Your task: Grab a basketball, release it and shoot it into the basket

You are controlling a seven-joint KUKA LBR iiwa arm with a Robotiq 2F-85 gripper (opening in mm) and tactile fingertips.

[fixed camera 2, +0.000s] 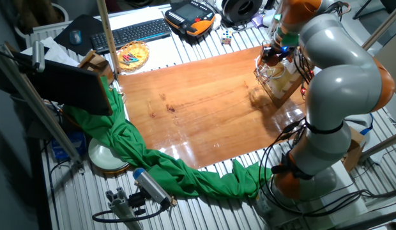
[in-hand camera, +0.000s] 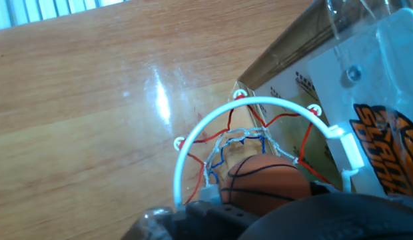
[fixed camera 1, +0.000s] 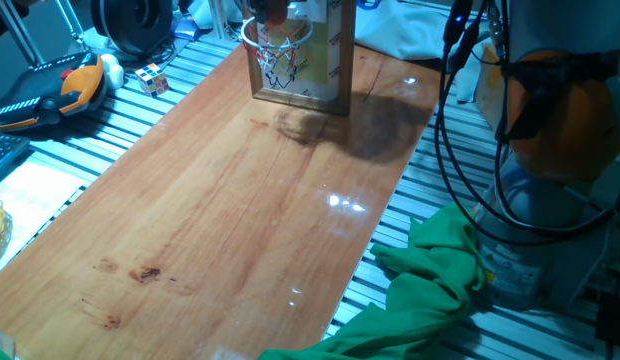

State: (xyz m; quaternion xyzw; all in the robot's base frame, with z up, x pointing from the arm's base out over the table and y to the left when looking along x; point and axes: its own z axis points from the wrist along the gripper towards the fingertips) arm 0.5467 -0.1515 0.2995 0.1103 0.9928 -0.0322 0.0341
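The basketball [in-hand camera: 263, 185] is small and orange with dark seams. It sits between my gripper's jaws right above the basket's rim [in-hand camera: 193, 140] and its white net with red and blue strands [in-hand camera: 223, 150]. In one fixed view my gripper [fixed camera 1: 275, 10] holds the ball [fixed camera 1: 273, 14] at the top edge, just over the basket [fixed camera 1: 277, 42] on its wooden-framed clear backboard [fixed camera 1: 325, 60]. The other fixed view shows my gripper [fixed camera 2: 273, 53] over the basket [fixed camera 2: 274, 75] at the table's far right. My fingers are mostly hidden in the hand view.
An orange-and-black handheld control device and a puzzle cube [fixed camera 1: 152, 78] lie beyond the wooden table's [fixed camera 1: 220, 210] left side. A green cloth [fixed camera 1: 430, 290] drapes off the near right edge. Cables [fixed camera 1: 445, 130] hang by the arm's base. A keyboard [fixed camera 2: 131, 32] and a bowl [fixed camera 2: 133, 55] lie farther off.
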